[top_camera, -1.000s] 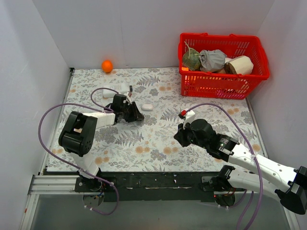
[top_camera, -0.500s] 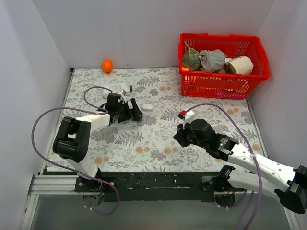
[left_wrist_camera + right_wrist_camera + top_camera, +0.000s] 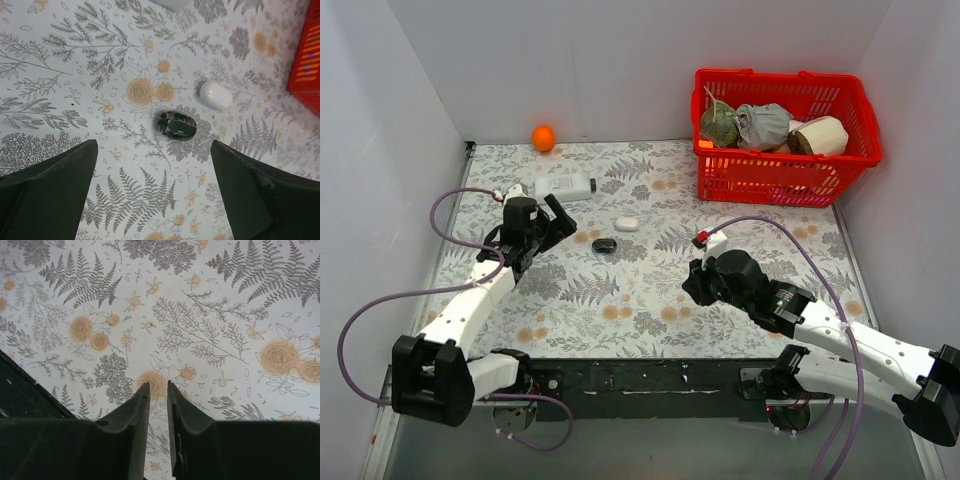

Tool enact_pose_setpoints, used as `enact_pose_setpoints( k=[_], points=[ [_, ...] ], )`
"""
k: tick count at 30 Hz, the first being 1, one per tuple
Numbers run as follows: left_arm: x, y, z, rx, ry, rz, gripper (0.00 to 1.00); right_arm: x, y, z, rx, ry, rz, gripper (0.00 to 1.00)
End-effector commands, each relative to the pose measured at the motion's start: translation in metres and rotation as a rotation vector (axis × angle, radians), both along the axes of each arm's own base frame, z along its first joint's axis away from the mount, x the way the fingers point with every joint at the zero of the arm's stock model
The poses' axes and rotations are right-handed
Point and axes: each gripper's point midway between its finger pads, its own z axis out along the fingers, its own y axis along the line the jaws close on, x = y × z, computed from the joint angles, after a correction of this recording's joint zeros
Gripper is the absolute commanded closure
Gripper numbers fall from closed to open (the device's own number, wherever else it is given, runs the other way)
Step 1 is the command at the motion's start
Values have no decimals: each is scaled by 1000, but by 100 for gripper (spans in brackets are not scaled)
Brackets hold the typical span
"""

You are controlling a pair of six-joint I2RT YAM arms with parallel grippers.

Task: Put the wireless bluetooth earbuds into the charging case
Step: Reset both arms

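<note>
while spread (wide), left gripper (image 3: 153, 144) hovers.

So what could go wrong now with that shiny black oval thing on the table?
The black oval piece lies loose beside the white oval piece, so the wide-open left gripper might bump the wrong one. It looks smooth and rounded, so a pinch could squirt it away. Also, I can't spot the tiny earbuds in any view.
</note>
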Motion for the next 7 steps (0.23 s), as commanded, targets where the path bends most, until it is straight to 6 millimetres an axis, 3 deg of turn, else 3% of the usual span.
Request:
enact_pose_setpoints(
  k=[1, 7],
  points=[
    [-9, 16, 25, -50, -58, 145, 2, 14, -4, 5, 11, -57, -63, 68],
    [-22, 3, 39, -73, -115, 29, 2, 17, -6, 6, 9, -62, -87, 53]
  ],
)
